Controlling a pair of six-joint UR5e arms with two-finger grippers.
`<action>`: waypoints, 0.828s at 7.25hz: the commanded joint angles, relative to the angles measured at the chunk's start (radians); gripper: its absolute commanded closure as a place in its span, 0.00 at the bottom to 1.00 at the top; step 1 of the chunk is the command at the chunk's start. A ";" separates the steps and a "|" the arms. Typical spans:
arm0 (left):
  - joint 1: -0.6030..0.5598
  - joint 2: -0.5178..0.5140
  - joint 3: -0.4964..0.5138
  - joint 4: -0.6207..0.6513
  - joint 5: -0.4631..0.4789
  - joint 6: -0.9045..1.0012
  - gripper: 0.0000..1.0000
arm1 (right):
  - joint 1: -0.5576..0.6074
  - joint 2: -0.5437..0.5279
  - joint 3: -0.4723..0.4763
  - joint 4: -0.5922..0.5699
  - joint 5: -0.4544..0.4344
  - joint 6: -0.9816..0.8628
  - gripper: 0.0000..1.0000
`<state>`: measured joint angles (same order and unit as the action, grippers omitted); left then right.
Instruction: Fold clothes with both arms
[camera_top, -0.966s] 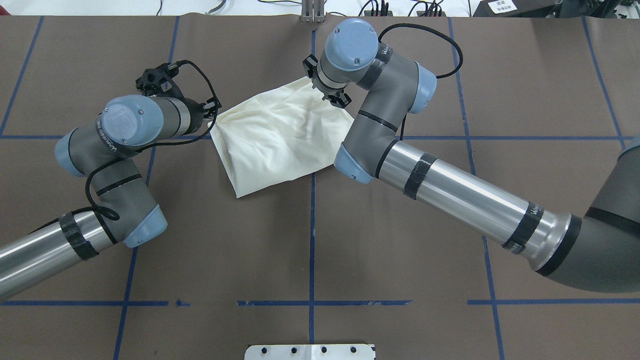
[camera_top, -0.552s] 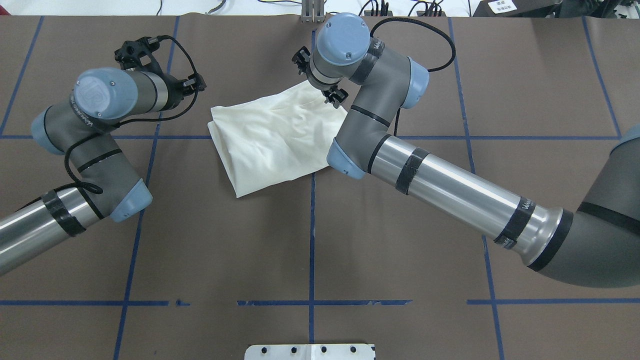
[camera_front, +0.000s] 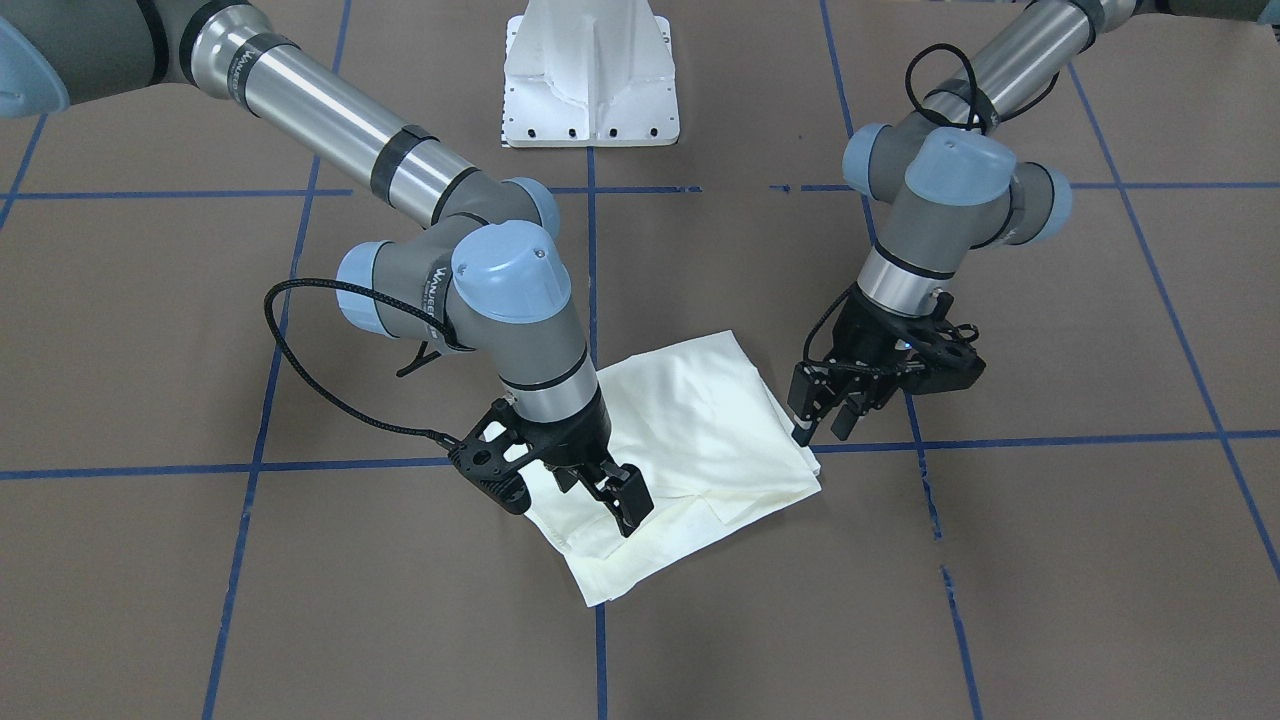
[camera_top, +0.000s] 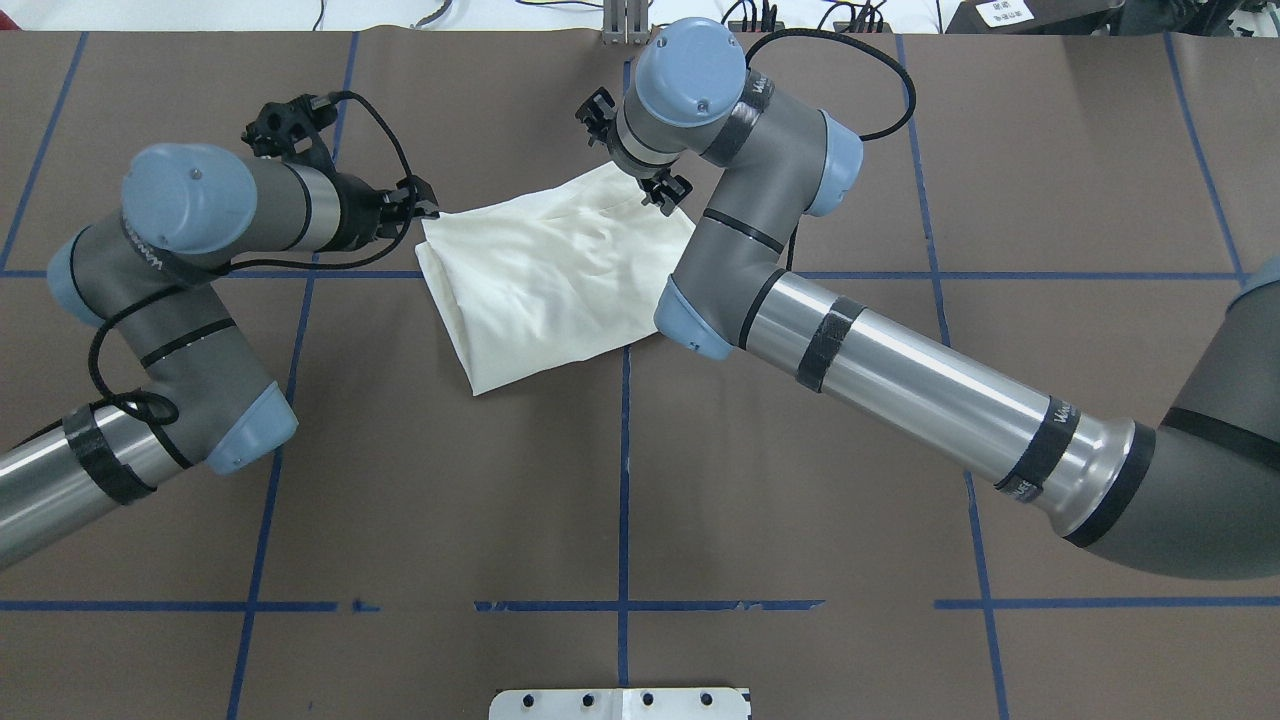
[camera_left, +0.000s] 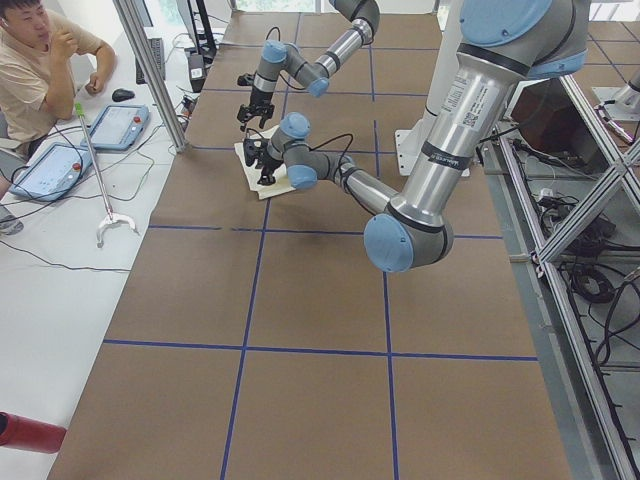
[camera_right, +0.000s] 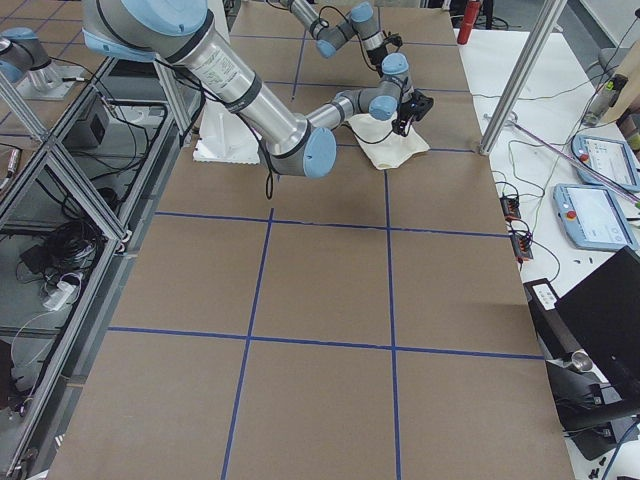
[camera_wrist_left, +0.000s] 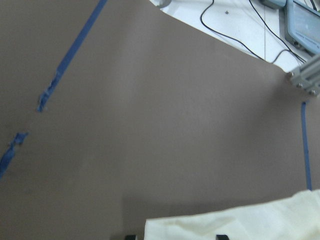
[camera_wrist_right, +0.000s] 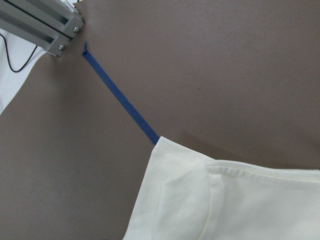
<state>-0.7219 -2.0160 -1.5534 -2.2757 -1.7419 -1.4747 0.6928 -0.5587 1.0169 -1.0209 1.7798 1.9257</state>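
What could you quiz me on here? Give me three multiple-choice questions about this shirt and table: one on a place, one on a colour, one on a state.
1. Where is the shirt?
A. In a basket
B. Held up in the air
C. Lying on the brown table

2. What colour are the tape lines on the table?
A. Blue
B. Red
C. Yellow

3. What state is the shirt in?
A. Spread out with sleeves wide
B. Folded into a compact, layered shape
C. Rolled into a ball

Answers:
1. C, since the front view shows it resting flat on the brown surface.
2. A, since every grid line is blue.
3. B, since stacked edges show at its corners and no sleeve sticks out.
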 joint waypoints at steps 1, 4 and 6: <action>0.091 0.025 -0.036 0.002 -0.013 -0.009 0.47 | -0.013 -0.012 0.002 0.001 0.000 0.002 0.34; 0.098 0.132 -0.094 -0.002 -0.018 0.092 1.00 | 0.002 -0.007 0.008 0.001 0.000 0.003 0.74; 0.111 0.119 -0.087 0.001 -0.053 0.080 1.00 | 0.002 -0.006 0.011 0.002 0.000 0.003 0.74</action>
<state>-0.6193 -1.8930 -1.6440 -2.2758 -1.7746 -1.3917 0.6941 -0.5656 1.0250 -1.0197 1.7794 1.9282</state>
